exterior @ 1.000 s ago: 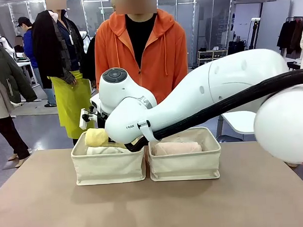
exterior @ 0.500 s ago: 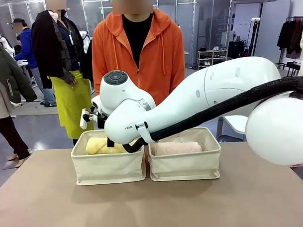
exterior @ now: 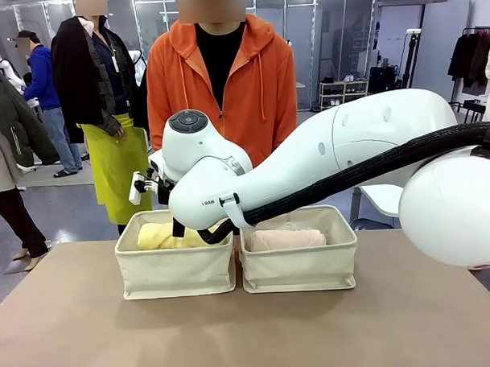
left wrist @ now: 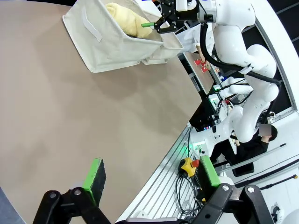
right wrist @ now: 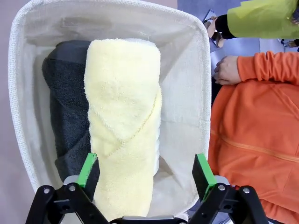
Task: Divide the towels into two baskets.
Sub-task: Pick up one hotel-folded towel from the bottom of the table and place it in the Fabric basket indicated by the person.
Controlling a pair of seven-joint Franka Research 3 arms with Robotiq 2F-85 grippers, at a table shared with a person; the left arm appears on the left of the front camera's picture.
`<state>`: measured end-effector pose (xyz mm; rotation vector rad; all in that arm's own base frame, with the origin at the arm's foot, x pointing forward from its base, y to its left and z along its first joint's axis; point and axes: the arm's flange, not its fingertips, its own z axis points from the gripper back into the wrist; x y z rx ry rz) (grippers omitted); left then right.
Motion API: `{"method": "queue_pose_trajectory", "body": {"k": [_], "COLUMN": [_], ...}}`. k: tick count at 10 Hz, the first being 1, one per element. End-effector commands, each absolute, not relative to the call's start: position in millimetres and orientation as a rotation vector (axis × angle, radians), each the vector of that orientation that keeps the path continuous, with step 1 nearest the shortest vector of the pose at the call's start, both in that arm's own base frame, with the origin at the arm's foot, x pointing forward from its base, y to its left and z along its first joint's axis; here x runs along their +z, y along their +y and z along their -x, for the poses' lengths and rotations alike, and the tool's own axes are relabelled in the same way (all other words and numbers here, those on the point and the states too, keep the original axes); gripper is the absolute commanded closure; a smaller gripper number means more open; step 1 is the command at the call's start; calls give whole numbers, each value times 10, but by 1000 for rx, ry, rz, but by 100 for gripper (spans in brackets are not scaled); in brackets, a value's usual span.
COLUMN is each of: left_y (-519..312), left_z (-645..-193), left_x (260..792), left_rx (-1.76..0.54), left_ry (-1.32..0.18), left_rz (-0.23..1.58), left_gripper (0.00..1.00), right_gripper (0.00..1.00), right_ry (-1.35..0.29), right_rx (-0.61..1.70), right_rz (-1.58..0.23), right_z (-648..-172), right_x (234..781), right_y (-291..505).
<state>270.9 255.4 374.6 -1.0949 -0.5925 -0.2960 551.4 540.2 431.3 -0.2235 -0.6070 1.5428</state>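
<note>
Now the right gripper (right wrist: 145, 175) hangs open over the left basket (exterior: 175, 270), where the pale yellow towel (right wrist: 124, 126) lies beside the dark grey towel (right wrist: 65, 116), so a pad could snag terry and drag it out, while the left gripper (left wrist: 152, 179) idles open above the surface (left wrist: 70, 116).

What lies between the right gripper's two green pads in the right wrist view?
The near end of the pale yellow towel lies between the open right gripper's pads, in the left basket beside the dark grey towel.
</note>
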Motion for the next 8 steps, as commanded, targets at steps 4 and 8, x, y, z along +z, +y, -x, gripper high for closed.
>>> {"method": "queue_pose_trajectory", "body": {"k": [4,8], "left_y": [2565,2565], "left_z": [-2662,-2662], "left_x": [3782,3782], "left_rx": [-298,-298], "left_ry": [-586,-586], "left_rz": [1095,1095], "left_gripper": [0,0], "right_gripper": [0,0], "right_ry": [-608,-608], "right_rx": [1551,1551], "right_rz": [229,229], "right_z": [-5506,-5506], "right_x": [4302,4302], "right_y": [5419,5419]}}
